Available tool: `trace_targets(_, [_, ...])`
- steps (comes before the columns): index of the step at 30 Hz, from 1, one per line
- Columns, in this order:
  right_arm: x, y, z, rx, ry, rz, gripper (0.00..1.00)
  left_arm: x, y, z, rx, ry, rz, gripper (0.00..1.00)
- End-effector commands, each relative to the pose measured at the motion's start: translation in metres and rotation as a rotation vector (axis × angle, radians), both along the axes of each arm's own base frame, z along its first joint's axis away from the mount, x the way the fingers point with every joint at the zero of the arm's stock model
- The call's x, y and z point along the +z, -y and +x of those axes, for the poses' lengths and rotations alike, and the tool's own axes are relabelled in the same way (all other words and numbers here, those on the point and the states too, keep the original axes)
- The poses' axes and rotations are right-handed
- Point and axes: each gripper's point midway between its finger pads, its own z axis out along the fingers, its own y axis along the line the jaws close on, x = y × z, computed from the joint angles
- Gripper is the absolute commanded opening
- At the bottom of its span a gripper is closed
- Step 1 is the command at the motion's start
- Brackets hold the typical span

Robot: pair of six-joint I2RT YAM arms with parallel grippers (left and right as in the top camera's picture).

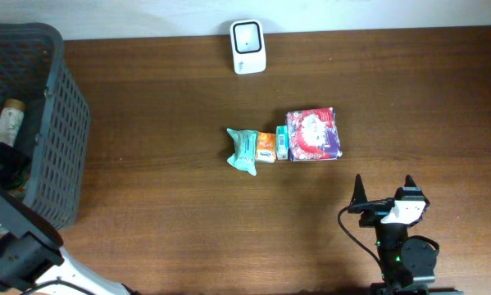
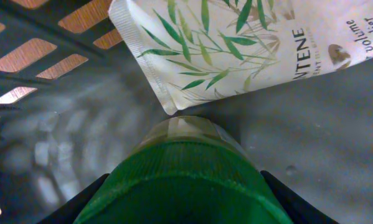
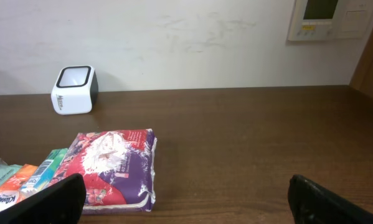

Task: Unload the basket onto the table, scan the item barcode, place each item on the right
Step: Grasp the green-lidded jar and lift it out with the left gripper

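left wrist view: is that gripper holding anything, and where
Yes: the left gripper has its fingers either side of the green cap of the bottle; grip closed.

1. I see a brown wooden table (image 1: 163, 98).
2. A white scanner (image 1: 248, 47) stands at its far edge.
3. A dark basket (image 1: 61, 131) sits at the left end.
4. Mid-table, touching in a row: teal pouch (image 1: 243, 150), orange pack (image 1: 265, 147), green box (image 1: 282, 142), purple pack (image 1: 313, 134).

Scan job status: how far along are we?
Done: four packs sit in a row near the scanner; scanned or not, can't tell. In hand: left gripper is in the basket, fingers either side of a green bottle. Left: lift it, show it to the scanner; a pouch waits too. Also: right gripper open, empty.
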Motion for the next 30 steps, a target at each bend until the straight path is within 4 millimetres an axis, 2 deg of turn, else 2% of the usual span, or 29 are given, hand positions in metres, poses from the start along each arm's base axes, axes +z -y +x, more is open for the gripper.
trace_targets(1, [-0.004,0.002,0.0,-0.008,-0.005,0.005,0.99,0.01,0.0,-0.003,-0.002,0.013,0.005,0.52])
trace_targets(5, [-0.004,0.002,0.0,-0.008,-0.005,0.005,0.98,0.05,0.011,0.01,-0.037,0.149,-0.003,0.54])
trace_targets(9, [-0.004,0.002,0.0,-0.008,-0.005,0.005,0.98,0.122,0.04,0.031,-0.111,0.401,-0.037,0.56])
trace_targets(12, [-0.004,0.002,0.0,-0.008,-0.005,0.005,0.98,0.18,0.069,0.044,-0.178,0.617,-0.079,0.56])
trace_targets(17, [-0.004,0.002,0.0,-0.008,-0.005,0.005,0.99,0.247,0.117,0.061,-0.344,0.813,-0.065,0.58])
trace_targets(21, [-0.004,0.002,0.0,-0.008,-0.005,0.005,0.99,0.299,0.166,0.073,-0.49,0.929,-0.003,0.6])
trace_targets(23, [-0.004,0.002,0.0,-0.008,-0.005,0.005,0.99,0.329,0.204,0.075,-0.584,1.002,0.012,0.6])
trace_targets(26, [-0.004,0.002,0.0,-0.008,-0.005,0.005,0.99,0.369,0.249,0.072,-0.708,1.106,0.065,0.6])
trace_targets(28, [-0.004,0.002,0.0,-0.008,-0.005,0.005,0.98,0.383,0.274,0.069,-0.792,1.133,0.102,0.6])
trace_targets(30, [-0.004,0.002,0.0,-0.008,-0.005,0.005,0.99,0.383,0.311,0.069,-0.9,1.127,0.082,0.6])
